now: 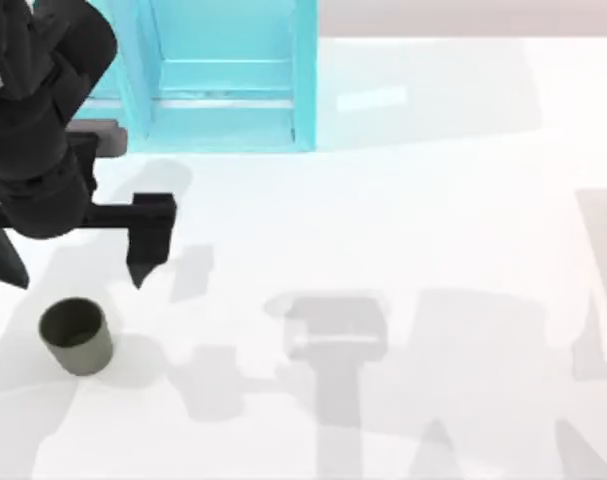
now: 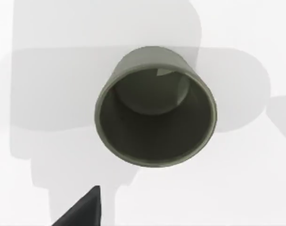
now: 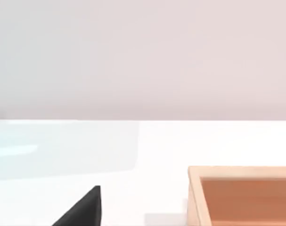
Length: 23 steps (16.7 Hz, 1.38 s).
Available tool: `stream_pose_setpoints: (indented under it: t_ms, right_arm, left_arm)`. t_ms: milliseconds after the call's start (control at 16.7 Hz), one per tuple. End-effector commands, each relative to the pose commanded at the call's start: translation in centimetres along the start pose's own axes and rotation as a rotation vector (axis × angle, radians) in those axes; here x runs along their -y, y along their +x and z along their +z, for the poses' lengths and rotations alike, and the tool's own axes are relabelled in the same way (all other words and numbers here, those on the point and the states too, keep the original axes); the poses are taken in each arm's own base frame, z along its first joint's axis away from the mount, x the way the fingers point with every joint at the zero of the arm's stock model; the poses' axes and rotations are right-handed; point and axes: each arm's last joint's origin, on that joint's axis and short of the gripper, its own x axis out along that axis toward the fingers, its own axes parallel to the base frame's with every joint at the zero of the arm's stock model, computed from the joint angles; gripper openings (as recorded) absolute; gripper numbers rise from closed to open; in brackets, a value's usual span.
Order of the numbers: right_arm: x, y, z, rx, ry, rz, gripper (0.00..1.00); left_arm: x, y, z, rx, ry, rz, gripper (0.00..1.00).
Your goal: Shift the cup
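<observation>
The cup is a small olive-grey cylinder standing upright on the white table near the left front. My left gripper hangs above it, just behind, open, with one dark finger on each side of the cup's width. In the left wrist view I look straight down into the cup, and one fingertip shows apart from its rim. Nothing is held. In the right wrist view one fingertip of my right gripper sits far off to the side; that gripper is open over bare table.
A turquoise shelf unit stands at the back left, close behind my left arm. A wooden box with an open top lies ahead of the right gripper. Grey shadows of the arms fall across the white table.
</observation>
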Motion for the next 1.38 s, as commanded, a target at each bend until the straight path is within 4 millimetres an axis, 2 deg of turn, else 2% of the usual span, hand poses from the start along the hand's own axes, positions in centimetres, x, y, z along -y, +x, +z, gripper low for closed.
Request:
stream_pose_setpoints:
  t_ms: [120,420,540,840,1380]
  right_arm:
    - [0.0,0.0,0.0,0.000,0.000,0.000,1.00]
    - [0.0,0.0,0.0,0.000,0.000,0.000,1.00]
    - [0.0,0.0,0.0,0.000,0.000,0.000,1.00]
    - [0.0,0.0,0.0,0.000,0.000,0.000,1.00]
    - [0.0,0.0,0.0,0.000,0.000,0.000,1.00]
  left_arm:
    - [0.1,1.6,0.1,-0.004,0.002,0.002,1.00]
    - [0.2,7.4,0.4,0.014,0.002,-0.004,1.00]
    - [0.1,9.0,0.1,0.006,0.002,-0.001,1.00]
    - [0.1,9.5,0.0,0.002,0.002,0.000,1.00]
    - [0.1,9.5,0.0,0.002,0.002,0.000,0.32]
